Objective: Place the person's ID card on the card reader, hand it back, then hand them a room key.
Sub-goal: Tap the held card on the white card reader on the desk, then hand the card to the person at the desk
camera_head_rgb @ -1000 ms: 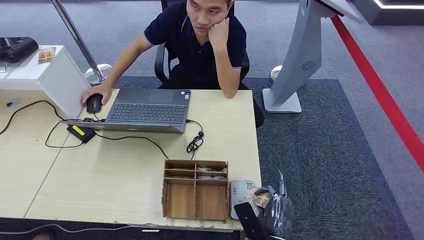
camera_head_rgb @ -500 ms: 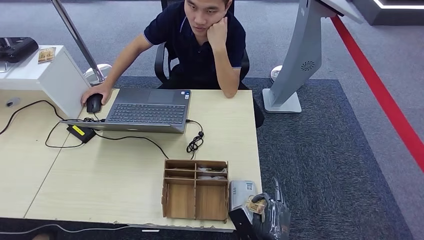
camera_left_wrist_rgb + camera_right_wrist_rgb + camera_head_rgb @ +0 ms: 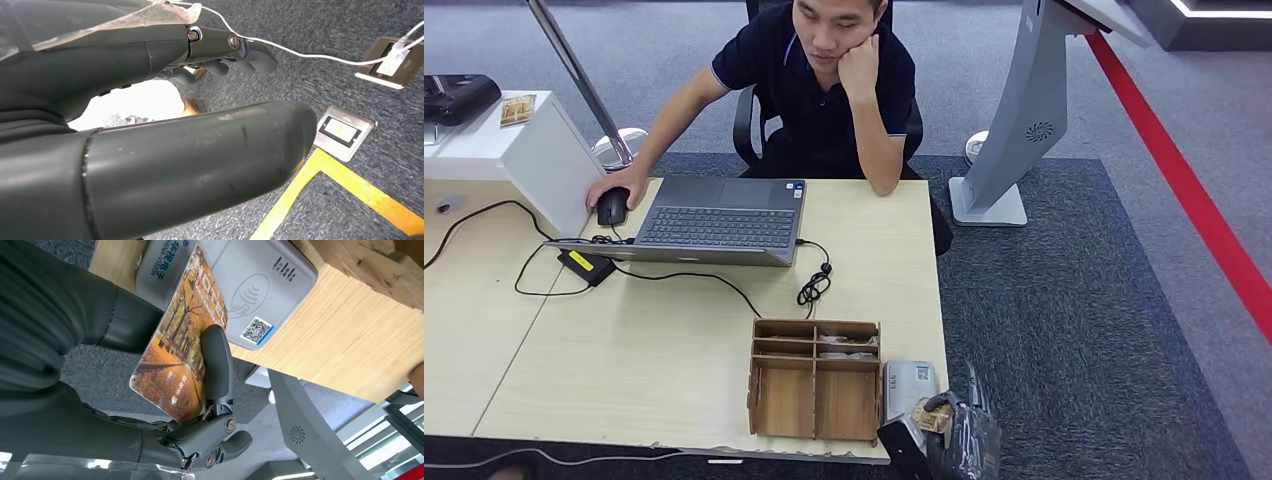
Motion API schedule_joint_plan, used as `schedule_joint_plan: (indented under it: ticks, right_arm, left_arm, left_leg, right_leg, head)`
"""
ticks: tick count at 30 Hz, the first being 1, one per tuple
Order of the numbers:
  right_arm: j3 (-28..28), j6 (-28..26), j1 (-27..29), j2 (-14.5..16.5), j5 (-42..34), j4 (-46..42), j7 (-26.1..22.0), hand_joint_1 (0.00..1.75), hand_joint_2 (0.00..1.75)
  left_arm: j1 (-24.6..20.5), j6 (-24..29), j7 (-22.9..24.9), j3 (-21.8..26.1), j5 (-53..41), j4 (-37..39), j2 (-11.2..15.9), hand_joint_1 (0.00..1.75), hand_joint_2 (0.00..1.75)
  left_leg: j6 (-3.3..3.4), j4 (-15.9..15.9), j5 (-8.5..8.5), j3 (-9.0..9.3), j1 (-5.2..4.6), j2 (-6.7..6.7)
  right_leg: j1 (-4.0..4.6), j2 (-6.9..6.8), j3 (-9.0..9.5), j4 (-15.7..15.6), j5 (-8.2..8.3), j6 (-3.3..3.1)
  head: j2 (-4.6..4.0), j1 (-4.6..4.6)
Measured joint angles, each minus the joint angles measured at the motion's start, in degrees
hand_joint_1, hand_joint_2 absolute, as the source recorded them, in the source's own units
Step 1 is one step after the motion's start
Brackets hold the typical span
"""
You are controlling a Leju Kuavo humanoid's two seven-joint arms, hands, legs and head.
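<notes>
The robot's right hand [image 3: 200, 405] grasps the card [image 3: 182, 345], a flat piece printed with an autumn tree scene, one dark finger lying across its printed face while the rest of the hand backs it from behind. In the head view that hand [image 3: 944, 440] sits at about five o'clock, at the near right corner of the table [image 3: 624, 350]. The card's far edge hangs over the grey card reader [image 3: 240, 280], which lies on the table just beside the wooden organizer [image 3: 814, 378]; whether the card touches the reader cannot be told.

The left hand [image 3: 220, 55] hangs low over the carpet, its fingers open with nothing in them.

The card looks thin, stiff and very light, with a glossy face that is likely to slip under a smooth finger. A pinch near one short edge, face and back together, seems the safest hold, leaving most of the card free to lie flat on the reader's marked pad.

The person [image 3: 824, 90] sits at twelve o'clock behind a laptop [image 3: 719, 215].
</notes>
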Motion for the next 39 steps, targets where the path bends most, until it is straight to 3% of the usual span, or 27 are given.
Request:
schedule_joint_plan:
  ticks: [39]
  right_arm:
    - [0.65, -0.06, -1.75, -0.32, 2.38, 1.15, -0.3, 1.75, 1.75]
  left_arm:
    - [0.01, 0.1, -0.13, 0.16, -0.14, 0.0, 0.02, 0.0, 0.0]
  left_leg:
    - [0.0, 0.0, 0.0, 0.0, 0.0, 0.0]
  right_leg:
    - [0.0, 0.0, 0.01, 0.0, 0.0, 0.0]
  head:
    - [0.0, 0.0]
